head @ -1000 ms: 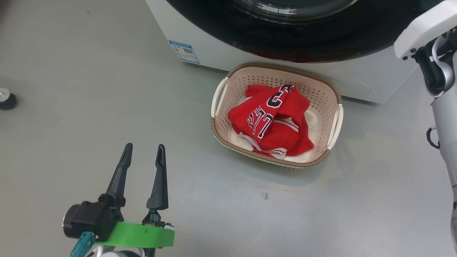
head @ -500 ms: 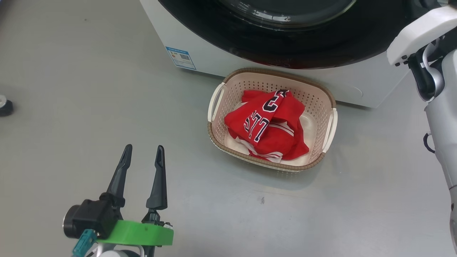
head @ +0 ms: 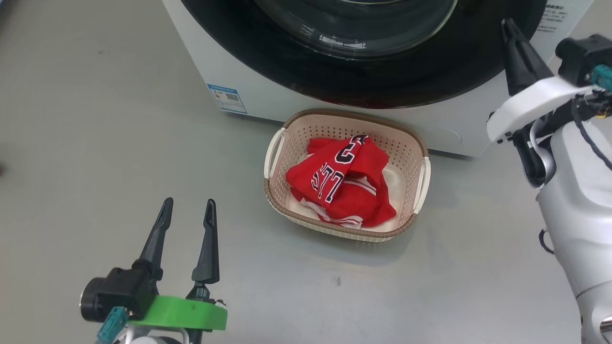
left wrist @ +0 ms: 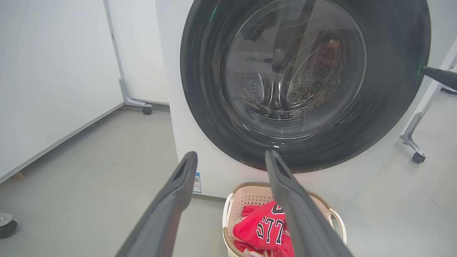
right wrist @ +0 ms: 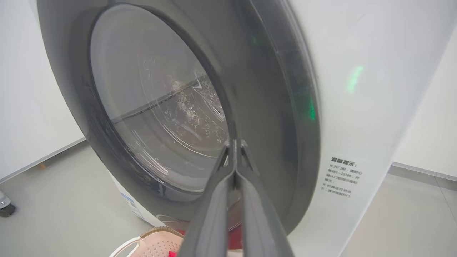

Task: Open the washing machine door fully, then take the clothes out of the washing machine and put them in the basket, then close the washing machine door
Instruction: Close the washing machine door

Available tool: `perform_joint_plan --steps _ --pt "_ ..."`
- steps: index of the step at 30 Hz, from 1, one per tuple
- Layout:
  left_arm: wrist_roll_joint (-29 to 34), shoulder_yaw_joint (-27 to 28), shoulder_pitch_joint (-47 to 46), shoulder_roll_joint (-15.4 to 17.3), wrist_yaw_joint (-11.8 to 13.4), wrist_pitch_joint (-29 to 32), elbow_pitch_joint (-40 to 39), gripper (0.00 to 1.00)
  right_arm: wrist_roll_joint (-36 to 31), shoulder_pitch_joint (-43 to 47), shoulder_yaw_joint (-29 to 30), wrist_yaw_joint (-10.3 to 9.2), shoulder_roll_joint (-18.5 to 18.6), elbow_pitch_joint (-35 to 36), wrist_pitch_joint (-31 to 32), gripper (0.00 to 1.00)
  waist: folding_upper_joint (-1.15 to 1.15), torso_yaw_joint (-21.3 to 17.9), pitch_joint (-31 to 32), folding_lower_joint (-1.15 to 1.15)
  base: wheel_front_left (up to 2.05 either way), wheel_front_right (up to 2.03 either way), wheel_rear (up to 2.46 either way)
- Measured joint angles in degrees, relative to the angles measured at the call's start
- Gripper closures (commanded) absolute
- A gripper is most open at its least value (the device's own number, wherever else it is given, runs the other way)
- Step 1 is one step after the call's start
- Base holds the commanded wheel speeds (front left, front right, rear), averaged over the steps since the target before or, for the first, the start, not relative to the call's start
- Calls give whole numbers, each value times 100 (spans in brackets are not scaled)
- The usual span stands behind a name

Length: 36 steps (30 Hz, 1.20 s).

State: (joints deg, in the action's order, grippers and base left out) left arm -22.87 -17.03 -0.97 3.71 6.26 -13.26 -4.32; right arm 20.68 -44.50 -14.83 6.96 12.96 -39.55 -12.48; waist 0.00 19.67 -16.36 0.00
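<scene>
The washing machine stands white at the top, its glossy black door lying flat against its front. Through the glass I see bare perforated drum. The cream basket sits on the floor just before it, holding the red clothes with navy lettering. My left gripper is open and empty, low at the left, well clear of the basket. My right gripper is shut on nothing, its tips close to the door's right part.
A blue label marks the machine's lower left front and a warning sticker its right side. White panels on castered frames flank the machine. A small black round object lies on the grey floor at the left.
The head camera has shifted, so the machine and basket sit lower and further left. My right arm has swung so that its shut fingers now show by the door. The left gripper has barely moved.
</scene>
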Motion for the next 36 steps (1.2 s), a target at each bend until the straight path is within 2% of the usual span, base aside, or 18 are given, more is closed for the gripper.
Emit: perform_joint_plan --steps 6,7,8,9,21,25,28,36 --pt "20 81 13 113 0 8 35 0 101 628 41 1 -47 49 -56 100 0 -192 180 0 0 0 0" --pt "22 96 16 131 0 9 35 0 110 730 65 1 -47 60 -78 65 0 -229 209 0 0 0 0" --pt "29 107 19 153 0 10 34 0 136 826 88 1 -48 81 -97 44 0 -270 237 0 0 0 0" --pt "33 123 27 176 0 15 34 0 151 910 110 1 -51 115 -98 0 0 -311 264 0 0 0 0" --pt "130 185 114 383 0 160 22 0 203 1689 170 -13 -260 604 -148 0 0 -795 523 0 0 0 0" --pt "130 200 144 437 0 210 22 0 198 1966 163 -69 -280 762 -149 0 0 -988 622 0 0 0 0" --pt "130 192 158 447 0 257 22 0 186 2199 185 -203 -279 876 -154 0 0 -1135 702 0 0 0 0" --pt "130 211 300 525 0 357 -13 0 186 2738 307 -318 -287 1239 -155 0 0 -1520 881 0 0 0 0"
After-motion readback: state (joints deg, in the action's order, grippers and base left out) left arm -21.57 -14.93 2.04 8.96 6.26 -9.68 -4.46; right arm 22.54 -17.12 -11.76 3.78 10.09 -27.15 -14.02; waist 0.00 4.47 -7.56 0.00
